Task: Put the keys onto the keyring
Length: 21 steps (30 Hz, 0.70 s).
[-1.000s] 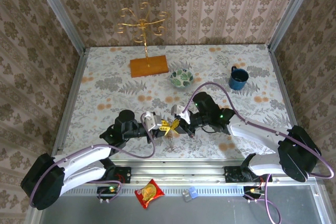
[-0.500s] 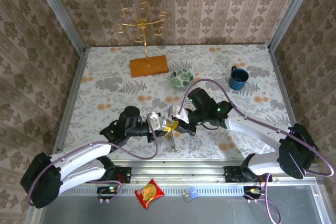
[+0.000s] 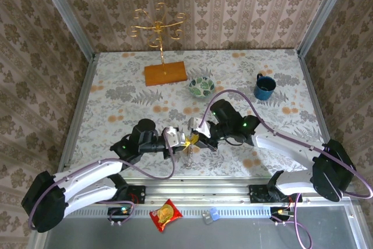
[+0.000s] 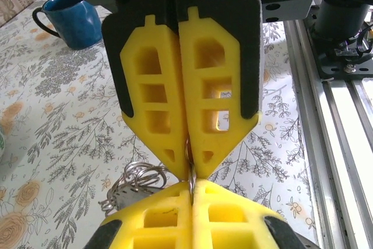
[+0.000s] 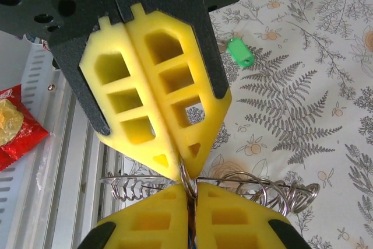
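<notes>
table (image 3: 116, 86): floral cloth, papered walls on three sides
stand (image 3: 158, 33): gold wire branches on a wooden base, back left
mug (image 3: 264, 87): blue, back right, handle toward the left; any print too small to tell
bowl (image 3: 201, 87): green-and-white pattern, just right of the stand's base
snack packet (image 3: 166, 214): red and yellow, on the metal rail at the near edge, print unreadable; cut off at the frame edge in the right wrist view
left gripper (image 4: 192, 189): yellow fingers pressed together, pinching the keyring
right gripper (image 5: 189, 193): tip to tip with the left one at table centre, fingers against the same ring
wire loops (image 5: 233, 188): silver coils hanging under the fingertips, partly hidden, shape hard to make out
keyring (image 4: 189, 157): thin metal ring seen edge-on, mostly buried between the four pads
green key (image 5: 240, 52): green head lies on the cloth, well apart from the grippers; blade not discernible
bluish sliver (image 5: 189, 217): in the slit of the right fingers, cannot tell what
</notes>
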### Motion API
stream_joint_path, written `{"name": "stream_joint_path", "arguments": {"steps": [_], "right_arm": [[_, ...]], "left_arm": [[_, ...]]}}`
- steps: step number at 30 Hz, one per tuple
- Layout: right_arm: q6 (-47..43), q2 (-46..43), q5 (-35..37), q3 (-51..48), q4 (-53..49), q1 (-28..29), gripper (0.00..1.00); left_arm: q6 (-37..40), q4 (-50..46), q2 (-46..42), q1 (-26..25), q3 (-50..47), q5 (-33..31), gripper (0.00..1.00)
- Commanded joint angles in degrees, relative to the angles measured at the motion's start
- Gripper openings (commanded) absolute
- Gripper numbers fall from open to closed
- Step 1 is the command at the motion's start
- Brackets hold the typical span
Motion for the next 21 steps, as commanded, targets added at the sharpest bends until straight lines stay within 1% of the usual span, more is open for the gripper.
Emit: {"name": "stream_joint_path", "arguments": {"steps": [1, 4, 5, 7, 8, 10, 13, 16, 21], "right_arm": [[2.85, -1.40, 1.01, -2.91, 0.38, -0.34, 0.11], [4.35, -1.41, 0.40, -3.54, 1.90, -0.41, 0.12], [4.63, -1.38, 0.22, -3.49, 2.15, -0.33, 0.16], [5.01, -1.78, -0.09, -3.32, 2.52, -0.37, 0.26], [5.11, -2.13, -0.24, -3.31, 2.70, -0.38, 0.29], [5.41, -2.99, -0.40, -3.49, 3.18, -0.43, 0.31], [5.67, -3.96, -0.49, -3.58, 3.05, -0.61, 0.31], [5.90, -4.19, -0.43, -3.97, 3.18, -0.79, 0.27], [6.24, -3.12, 0.11, -4.09, 3.45, -0.79, 0.13]], "left_arm": [[-0.25, 2.13, -1.44, 0.20, -1.60, -2.51, 0.00], [-0.63, 2.98, -1.36, 0.20, -2.12, -2.51, 0.00], [-0.76, 3.30, -1.27, 0.20, -2.22, -2.53, 0.00], [-0.83, 3.58, -1.02, 0.07, -2.23, -2.55, 0.00], [-0.79, 3.55, -1.01, 0.02, -2.22, -2.59, 0.00], [-0.74, 3.62, -0.90, -0.07, -2.22, -2.70, 0.00], [-0.77, 3.85, -0.87, -0.09, -2.35, -2.92, 0.00], [-0.77, 4.26, -0.67, -0.24, -2.54, -2.88, 0.00], [-0.74, 4.38, -0.68, -0.29, -2.40, -2.84, 0.00]]}}
